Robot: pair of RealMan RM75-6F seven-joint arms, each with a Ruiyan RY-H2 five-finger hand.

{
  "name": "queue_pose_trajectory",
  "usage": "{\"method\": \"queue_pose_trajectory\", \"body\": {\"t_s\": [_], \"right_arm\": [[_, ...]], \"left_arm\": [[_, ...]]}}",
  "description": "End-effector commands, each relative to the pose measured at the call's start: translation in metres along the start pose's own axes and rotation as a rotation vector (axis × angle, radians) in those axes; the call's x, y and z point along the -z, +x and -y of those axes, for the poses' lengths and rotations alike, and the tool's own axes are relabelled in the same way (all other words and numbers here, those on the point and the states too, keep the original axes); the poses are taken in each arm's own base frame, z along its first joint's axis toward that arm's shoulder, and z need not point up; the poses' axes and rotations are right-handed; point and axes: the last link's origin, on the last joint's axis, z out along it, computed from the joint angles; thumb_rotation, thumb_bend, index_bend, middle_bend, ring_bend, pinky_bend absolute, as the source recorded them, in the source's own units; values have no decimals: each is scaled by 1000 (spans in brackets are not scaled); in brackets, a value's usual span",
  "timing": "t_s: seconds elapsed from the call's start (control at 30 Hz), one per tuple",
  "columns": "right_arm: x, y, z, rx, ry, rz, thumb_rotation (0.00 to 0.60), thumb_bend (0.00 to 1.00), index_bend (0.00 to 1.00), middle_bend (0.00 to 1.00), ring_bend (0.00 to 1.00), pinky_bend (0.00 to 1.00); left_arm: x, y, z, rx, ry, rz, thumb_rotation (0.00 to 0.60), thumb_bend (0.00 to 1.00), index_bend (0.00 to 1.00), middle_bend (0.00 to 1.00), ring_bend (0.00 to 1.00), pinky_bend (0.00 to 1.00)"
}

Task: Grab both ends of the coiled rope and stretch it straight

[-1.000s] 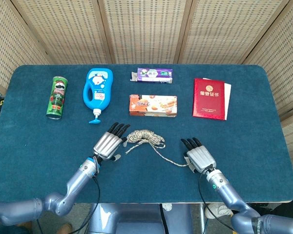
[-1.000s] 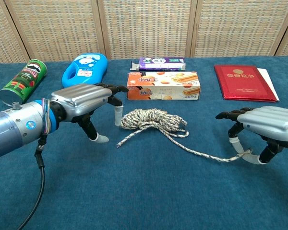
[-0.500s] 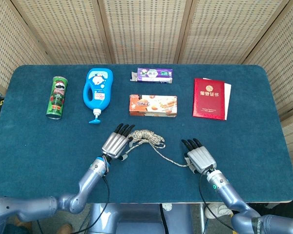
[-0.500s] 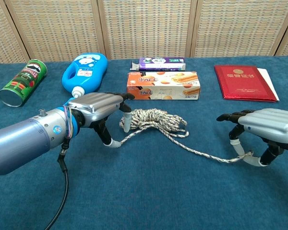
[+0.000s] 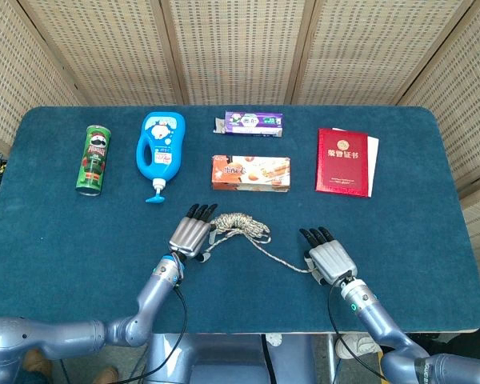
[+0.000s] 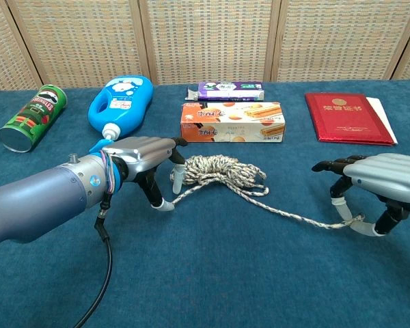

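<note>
A speckled rope lies coiled (image 5: 240, 223) (image 6: 220, 169) on the blue table, in front of the biscuit box. One loose end (image 6: 183, 196) trails left from the coil. My left hand (image 5: 192, 233) (image 6: 145, 153) hovers over that end, thumb and fingers apart on either side of it, the thumb tip touching it. A long strand (image 5: 282, 258) (image 6: 294, 216) runs right from the coil to my right hand (image 5: 330, 260) (image 6: 384, 179). That hand pinches the other rope end (image 6: 359, 221) between thumb and a finger, low on the cloth.
Along the back stand a green crisp can (image 5: 92, 158), a blue bottle (image 5: 161, 152) lying flat, an orange biscuit box (image 5: 250, 173), a purple box (image 5: 254, 122) and a red booklet (image 5: 342, 162). Bare blue cloth (image 5: 56, 232) spreads left and right of the hands.
My left hand has moved right, from beside the coil to over the rope's left end. My right hand has barely moved with its end, and the strand lies much as before.
</note>
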Motion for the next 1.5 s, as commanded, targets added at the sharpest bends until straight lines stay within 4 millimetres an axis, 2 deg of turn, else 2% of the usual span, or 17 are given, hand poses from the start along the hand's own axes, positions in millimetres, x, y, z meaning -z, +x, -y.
{"method": "queue_pose_trajectory", "body": {"t_s": [0.03,0.43,0.97,1.2,1.5], "right_arm": [[0,0,-1,-2,-1,0,600,392,605,0,0,0],[1,-2,-1,-14,-2,7,600,392,608,0,0,0],[1,-4,-2,-14,0,10,600,392,608,0,0,0],[2,-4,-4,-15,-4,10,600,392,608,0,0,0],[2,-4,-4,-15,-3,13,600,392,608,0,0,0]], "left_arm": [[-1,0,1,-2,4,0,600,225,547,0,0,0],[-4,-4,-4,12,24,17,600,228,549,0,0,0],[-8,-6,4,7,53,10,600,232,550,0,0,0],[-10,-6,6,7,58,11,600,297,550,0,0,0],[-10,0,9,-2,64,-5,600,304,550,0,0,0]]}}
